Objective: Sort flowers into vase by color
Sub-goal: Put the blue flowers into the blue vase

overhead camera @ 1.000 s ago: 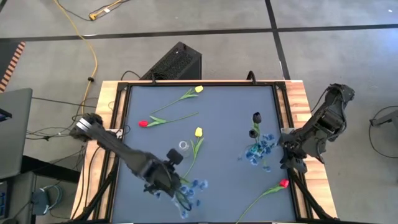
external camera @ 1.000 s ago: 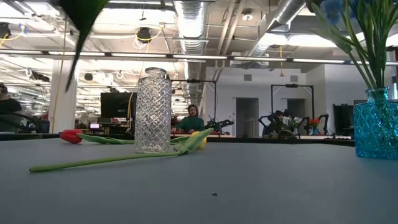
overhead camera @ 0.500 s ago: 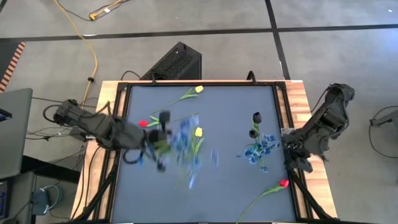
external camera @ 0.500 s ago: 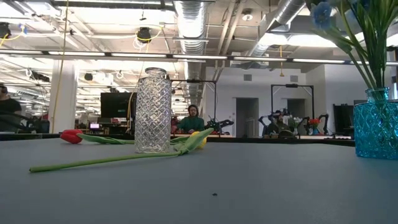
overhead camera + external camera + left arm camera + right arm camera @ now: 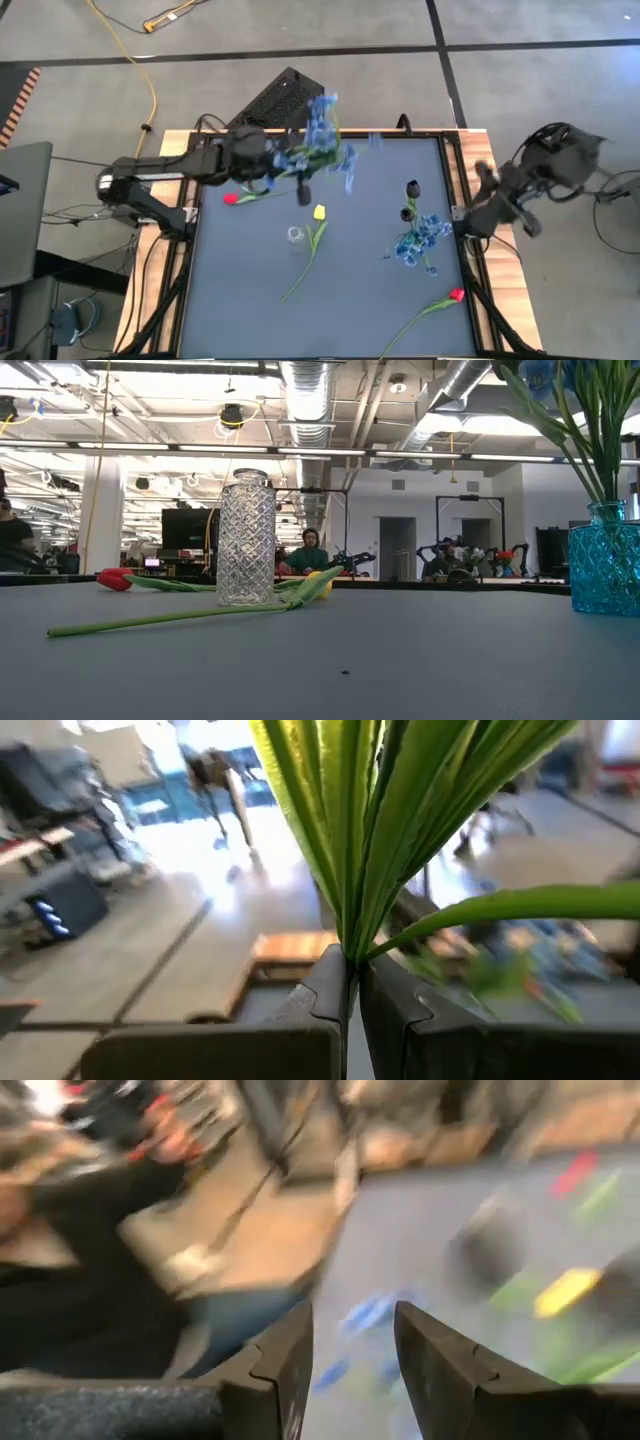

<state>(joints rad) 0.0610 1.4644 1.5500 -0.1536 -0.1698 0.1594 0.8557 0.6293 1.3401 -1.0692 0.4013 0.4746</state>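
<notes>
Left hand point(image 5: 348, 982) grips blue-blossom bunch point(image 5: 318, 150) stems, blossoms beyond.

We're looking down on a grey concrete floor point(image 5: 520, 100) crossed by dark seams, with a yellow cable point(image 5: 140, 70) snaking past a black box point(image 5: 282, 100) at the table's far edge. The table point(image 5: 360, 290) has a dark grey top framed in wood. From table height we see an open hall: white ceiling ducts point(image 5: 310, 390), strip lights point(image 5: 150, 450), a white column point(image 5: 100, 510), dark screens point(image 5: 185, 530) and a seated person point(image 5: 310, 552) far back.
</notes>
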